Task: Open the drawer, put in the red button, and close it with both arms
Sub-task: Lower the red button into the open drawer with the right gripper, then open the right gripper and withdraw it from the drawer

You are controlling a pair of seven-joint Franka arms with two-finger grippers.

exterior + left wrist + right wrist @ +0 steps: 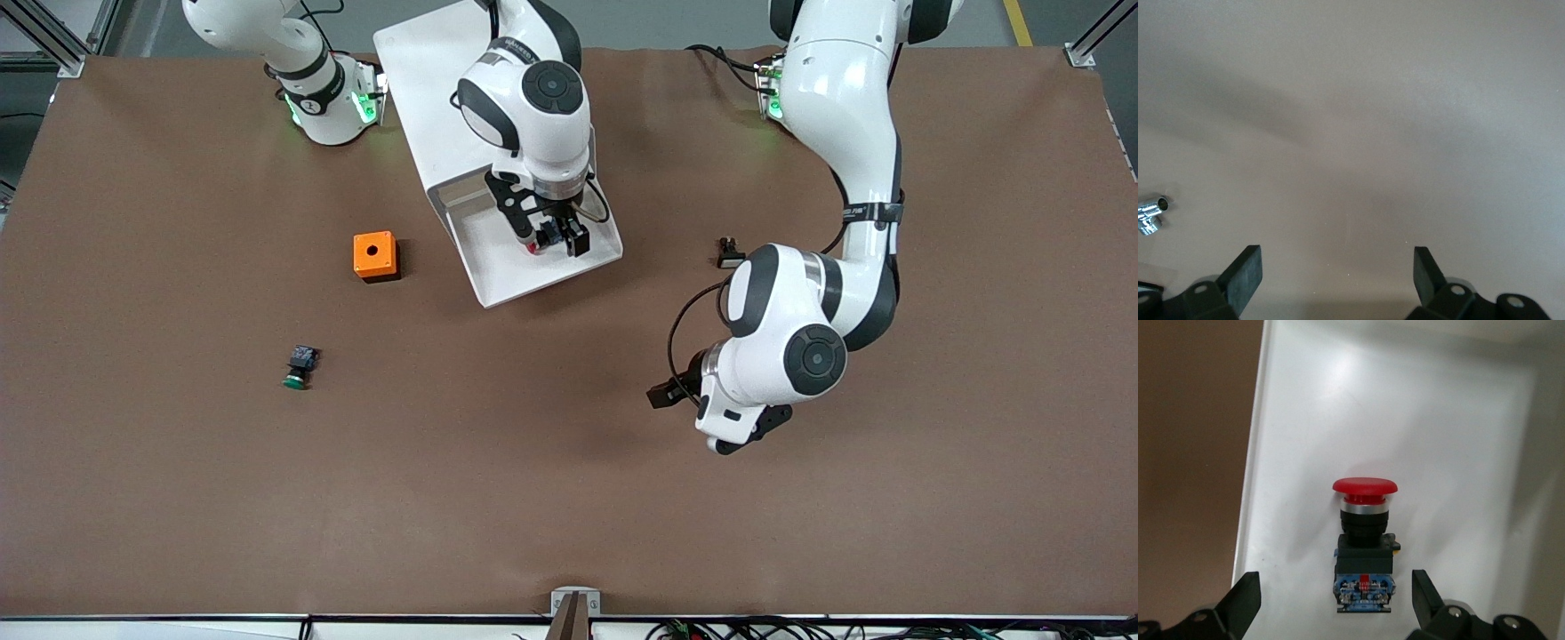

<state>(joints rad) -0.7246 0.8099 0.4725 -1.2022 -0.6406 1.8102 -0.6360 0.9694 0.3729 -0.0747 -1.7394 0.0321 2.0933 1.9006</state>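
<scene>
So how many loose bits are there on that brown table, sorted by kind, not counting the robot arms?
Push-buttons: 2, the red button lying in the open white drawer and a green-capped button on the table
Orange box with a round hole on top: 1
Small black part near the left arm: 1
White drawer unit: 1
Total: 5
</scene>
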